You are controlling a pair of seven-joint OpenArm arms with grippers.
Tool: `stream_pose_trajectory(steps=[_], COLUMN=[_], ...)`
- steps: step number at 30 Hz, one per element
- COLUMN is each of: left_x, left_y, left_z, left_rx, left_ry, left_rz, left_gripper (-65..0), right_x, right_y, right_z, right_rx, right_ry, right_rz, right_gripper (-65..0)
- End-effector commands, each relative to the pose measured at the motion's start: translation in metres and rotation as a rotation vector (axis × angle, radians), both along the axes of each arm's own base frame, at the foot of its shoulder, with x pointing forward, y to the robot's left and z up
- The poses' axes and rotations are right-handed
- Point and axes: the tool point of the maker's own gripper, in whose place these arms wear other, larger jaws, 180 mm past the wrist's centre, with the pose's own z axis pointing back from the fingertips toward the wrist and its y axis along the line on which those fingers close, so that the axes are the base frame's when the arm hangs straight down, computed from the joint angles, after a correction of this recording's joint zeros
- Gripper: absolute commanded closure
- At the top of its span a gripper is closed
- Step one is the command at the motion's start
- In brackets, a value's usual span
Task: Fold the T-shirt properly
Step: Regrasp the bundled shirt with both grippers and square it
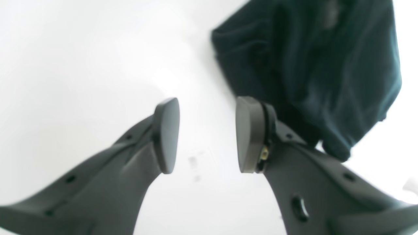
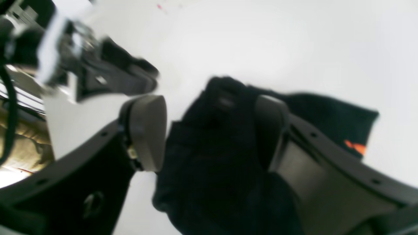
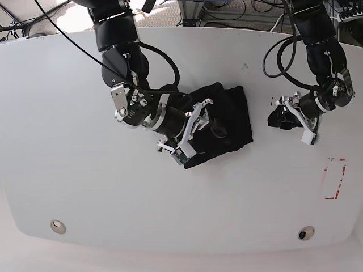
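- Lying bunched near the middle of the white table, the T-shirt is a dark, roughly squared bundle, plain black side up as far as I can see from overhead.
- From the right wrist camera, a small orange patch shows at one far corner of the cloth.
- The right gripper is well above the near-left part of the bundle, its two pads spread wide with black fabric heaped up below them.
- The cloth lies below both pads and touches neither; the jaws stand apart and are not pinched on it.
- The left gripper is off to the other side, well apart from the shirt over bare table.
- Its pads are clearly separated with nothing but white surface between them.
- In the left wrist view the shirt lies beyond and to one side of those fingers, not touching them; the picture is blurred there.
- A red outlined rectangle is marked on the table near the left arm's edge.
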Motion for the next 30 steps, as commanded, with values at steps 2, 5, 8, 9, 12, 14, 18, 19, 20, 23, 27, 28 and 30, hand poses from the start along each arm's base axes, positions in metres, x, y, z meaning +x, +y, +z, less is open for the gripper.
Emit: stream_pose_trajectory(steps=[2,5,8,9,12,14,18,19,20,23,27,28,30], left_x=[0.010,0.009,0.009,0.008,0.005,0.005,0.005,0.005,0.005,0.004,0.004,0.003,0.004], left_y=[0.011,0.014,0.014,0.014,0.014,0.014,0.008,0.006,0.004,-0.007,-0.019,-0.020,-0.024], left_z=[0.019,0.017,0.018,0.017,0.014,0.015,0.014,0.013,0.012,0.009,0.007,0.006,0.008], left_rx=[0.021,0.025,0.030,0.030,0.027,0.030,0.030,0.032,0.032,0.033,0.033,0.033,0.033], left_ry=[-0.060,-0.051,-0.054,-0.051,-0.040,-0.045,-0.040,-0.037,-0.035,-0.025,-0.019,-0.017,-0.022], left_rz=[0.000,0.002,-0.001,-0.001,0.001,-0.001,-0.018,-0.029,-0.036,-0.070,-0.110,-0.116,-0.123], left_gripper=[-25.3,-25.3,-25.3,-25.3,-25.3,-25.3,-25.3,-25.3,-25.3,-25.3,-25.3,-25.3,-25.3], right_x=[0.015,0.031,0.050,0.054,0.067,0.077,0.076,0.073,0.071,0.066,0.064,0.063,0.064], right_y=[-0.023,-0.038,-0.044,-0.045,-0.047,-0.050,-0.038,-0.032,-0.029,-0.023,-0.016,-0.013,-0.009], right_z=[0.012,-0.001,-0.011,-0.018,-0.029,-0.044,-0.075,-0.083,-0.087,-0.107,-0.130,-0.134,-0.133], right_rx=[0.010,0.001,-0.012,-0.016,0.011,0.040,0.029,0.025,0.023,-0.031,-0.122,-0.138,-0.138], right_ry=[-0.048,-0.010,0.026,0.046,0.070,0.097,0.148,0.155,0.159,0.162,0.161,0.162,0.158], right_rz=[-0.055,-0.105,-0.123,-0.127,-0.158,-0.192,-0.178,-0.168,-0.160,-0.183,-0.239,-0.244,-0.245], right_gripper=[-27.0,-15.7,-10.0,-9.8,-10.0,-10.1,-9.7,-9.7,-9.5,-9.5,-9.5,-9.5,-9.5])
